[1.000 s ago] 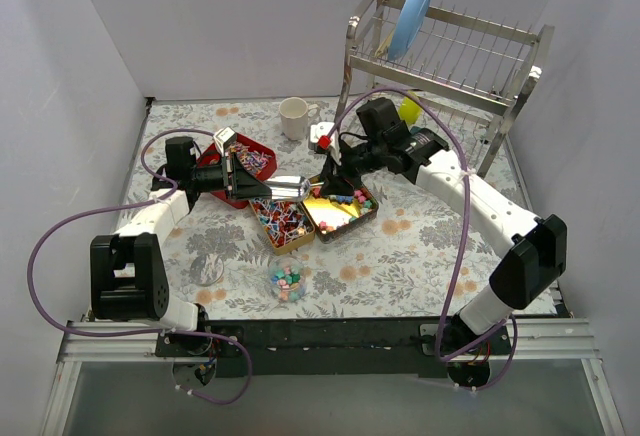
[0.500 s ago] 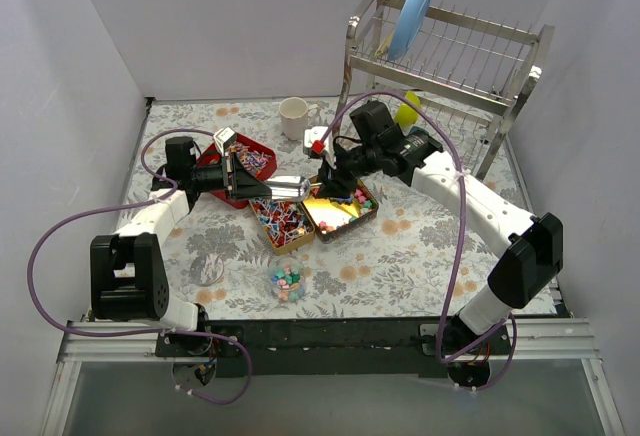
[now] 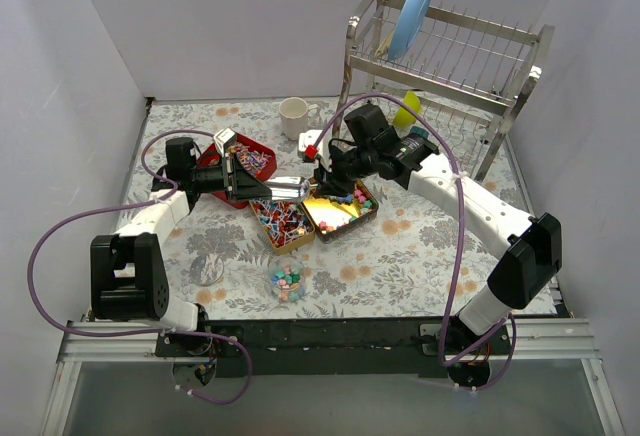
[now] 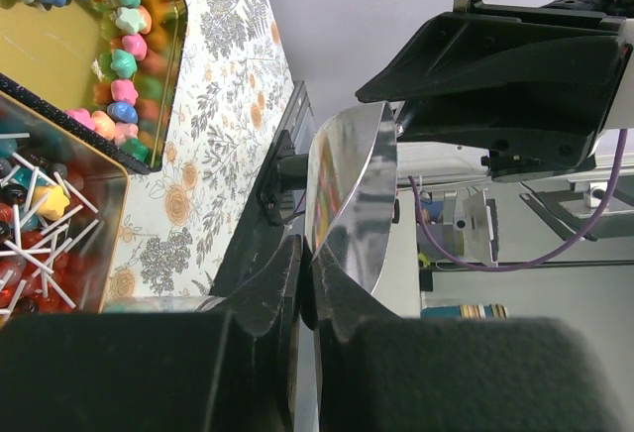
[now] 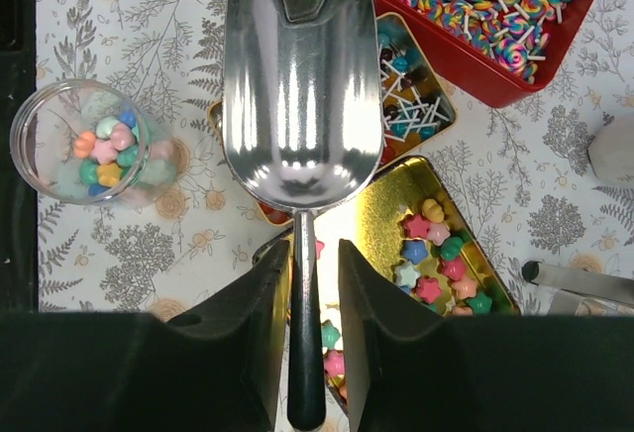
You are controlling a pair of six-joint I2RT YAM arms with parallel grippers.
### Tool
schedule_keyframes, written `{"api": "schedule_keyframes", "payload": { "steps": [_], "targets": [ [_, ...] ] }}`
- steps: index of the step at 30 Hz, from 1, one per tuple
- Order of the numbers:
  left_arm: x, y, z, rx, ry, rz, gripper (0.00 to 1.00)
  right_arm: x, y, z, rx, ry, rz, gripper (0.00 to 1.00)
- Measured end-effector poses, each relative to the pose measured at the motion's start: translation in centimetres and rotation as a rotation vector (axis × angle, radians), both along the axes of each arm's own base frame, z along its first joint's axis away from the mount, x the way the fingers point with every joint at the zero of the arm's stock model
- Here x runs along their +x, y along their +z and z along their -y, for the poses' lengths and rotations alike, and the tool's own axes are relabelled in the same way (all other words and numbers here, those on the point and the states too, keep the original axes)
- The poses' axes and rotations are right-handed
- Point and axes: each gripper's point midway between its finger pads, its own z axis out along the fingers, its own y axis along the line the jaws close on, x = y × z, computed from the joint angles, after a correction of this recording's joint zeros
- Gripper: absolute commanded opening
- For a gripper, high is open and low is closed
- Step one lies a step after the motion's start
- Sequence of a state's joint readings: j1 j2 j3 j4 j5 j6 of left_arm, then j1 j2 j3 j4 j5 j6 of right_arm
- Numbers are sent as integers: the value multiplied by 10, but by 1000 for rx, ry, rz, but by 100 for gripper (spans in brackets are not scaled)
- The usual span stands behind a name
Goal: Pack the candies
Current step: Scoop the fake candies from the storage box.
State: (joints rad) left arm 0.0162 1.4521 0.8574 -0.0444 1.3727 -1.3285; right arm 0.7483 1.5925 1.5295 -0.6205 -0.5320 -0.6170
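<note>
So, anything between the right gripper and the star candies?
Only the metal scoop: its handle sits between the right gripper's open jaws, and the left gripper holds its bowl. The star candies in the gold tray lie uncovered beside it.

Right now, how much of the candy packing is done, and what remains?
Done: the jar already holds a few pastel candies. In hand: the left gripper clamps the empty scoop; the right gripper straddles its handle, jaws open. Left: the gold tray and red tray still hold plenty more.
</note>
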Motion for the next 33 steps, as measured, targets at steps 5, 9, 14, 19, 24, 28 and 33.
{"api": "schedule_keyframes", "payload": {
  "steps": [5, 9, 14, 19, 24, 28, 33],
  "targets": [
    [0, 0, 0, 1, 2, -2, 0, 3, -1, 1, -9, -15, 12, 29],
    [1, 0, 0, 2, 4, -3, 0, 4, -1, 1, -15, -17, 21, 28],
    [1, 0, 0, 1, 4, -5, 0, 3, -1, -3, -23, -7, 54, 27],
    [2, -5, 0, 1, 4, -25, 0, 0, 1, -10, -24, 9, 92, 29],
    [2, -9, 4, 3, -8, -38, 0, 1, -2, -9, -44, 3, 109, 6],
    [3, -10, 5, 8, -5, -27, 10, 0, -5, -8, -53, 9, 106, 1],
    [6, -16, 4, 42, 12, -14, 45, 2, -6, -6, -60, 7, 119, 1]
  ]
}}
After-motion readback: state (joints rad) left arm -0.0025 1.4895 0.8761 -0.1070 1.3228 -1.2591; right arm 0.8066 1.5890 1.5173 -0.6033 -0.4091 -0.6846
